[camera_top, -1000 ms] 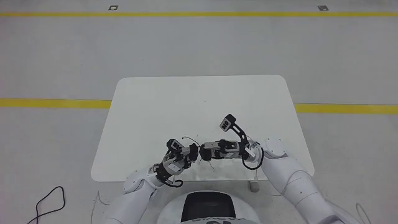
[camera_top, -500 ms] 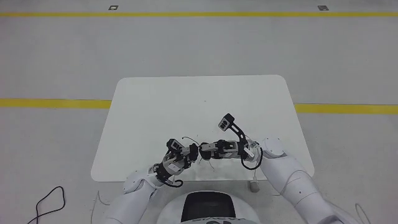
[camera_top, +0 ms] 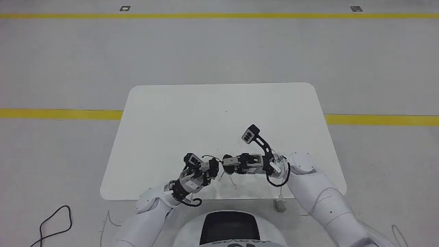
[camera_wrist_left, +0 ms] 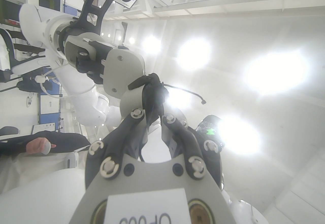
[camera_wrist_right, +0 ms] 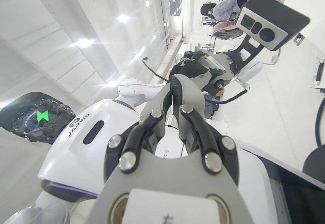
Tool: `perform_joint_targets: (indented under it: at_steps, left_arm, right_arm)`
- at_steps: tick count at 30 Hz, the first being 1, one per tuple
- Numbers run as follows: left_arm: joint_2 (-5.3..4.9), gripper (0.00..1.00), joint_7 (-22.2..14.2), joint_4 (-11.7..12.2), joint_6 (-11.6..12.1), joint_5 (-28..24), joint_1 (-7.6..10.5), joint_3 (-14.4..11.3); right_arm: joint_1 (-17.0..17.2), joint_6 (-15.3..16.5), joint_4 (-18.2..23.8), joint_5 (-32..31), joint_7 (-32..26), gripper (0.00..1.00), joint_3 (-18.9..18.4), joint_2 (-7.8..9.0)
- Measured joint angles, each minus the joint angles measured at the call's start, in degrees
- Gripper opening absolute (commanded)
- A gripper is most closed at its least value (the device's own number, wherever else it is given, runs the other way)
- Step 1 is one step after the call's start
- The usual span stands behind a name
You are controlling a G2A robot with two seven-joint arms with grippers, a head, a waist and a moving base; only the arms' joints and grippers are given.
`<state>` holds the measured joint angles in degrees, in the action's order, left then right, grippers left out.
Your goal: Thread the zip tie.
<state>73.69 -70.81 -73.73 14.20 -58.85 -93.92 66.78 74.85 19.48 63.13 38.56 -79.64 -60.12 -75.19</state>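
Black zip tie point(camera_wrist_left: 193, 94); white table point(camera_top: 206, 110); yellow floor lines point(camera_top: 206, 16).

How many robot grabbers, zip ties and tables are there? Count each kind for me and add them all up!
Grippers: 2, the left gripper and the right gripper
Zip tie: 1
Table: 1
Total: 4
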Motion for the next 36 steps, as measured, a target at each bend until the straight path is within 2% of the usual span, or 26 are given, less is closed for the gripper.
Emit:
perform_joint_targets:
  at_steps: [36]
  left_arm:
    - [0.0, 0.0, 0.0, 0.0, 0.0, 0.0, 0.0, 0.0]
  right_arm:
    - [-1.5, 0.0, -4.0, -0.2, 0.0, 0.0, 1.0, -0.46]
